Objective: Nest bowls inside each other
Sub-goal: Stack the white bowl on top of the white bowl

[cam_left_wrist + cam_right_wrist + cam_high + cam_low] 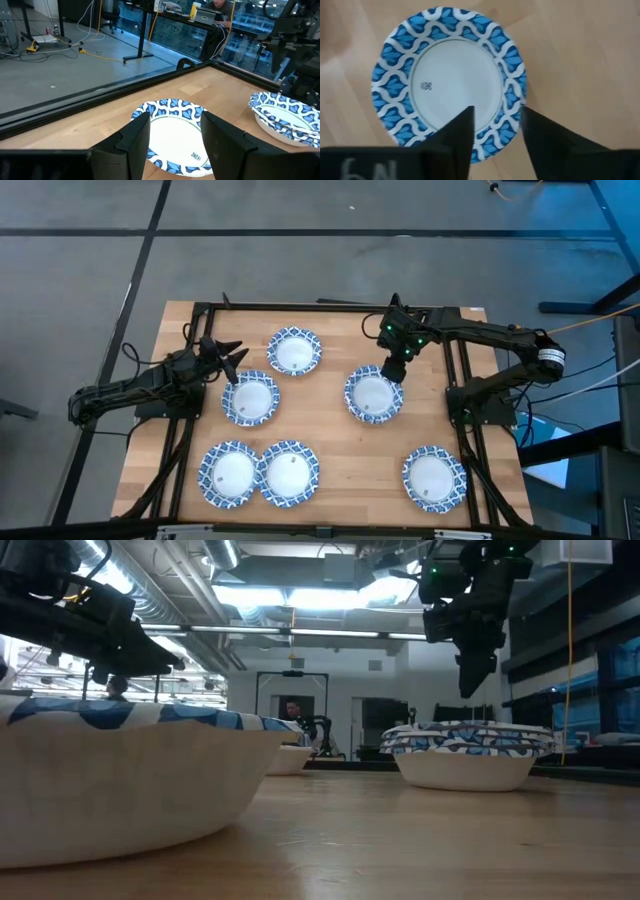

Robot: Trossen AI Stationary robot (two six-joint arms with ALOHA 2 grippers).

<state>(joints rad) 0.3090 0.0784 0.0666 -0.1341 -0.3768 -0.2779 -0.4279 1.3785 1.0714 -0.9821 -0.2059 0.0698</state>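
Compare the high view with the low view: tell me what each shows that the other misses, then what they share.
Only the high view shows all six bowl spots on the table, including the lone bowl at the near right corner and the pair at the near left.

Only the low view shows that the bowl under the right gripper is a nested stack with several rims, plus a person in the room behind.

Both show the right gripper open above that stack and the left gripper waiting, open.

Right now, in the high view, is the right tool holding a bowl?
No. The right tool stands above the far rim of the stacked bowl, fingers apart, with nothing between them.
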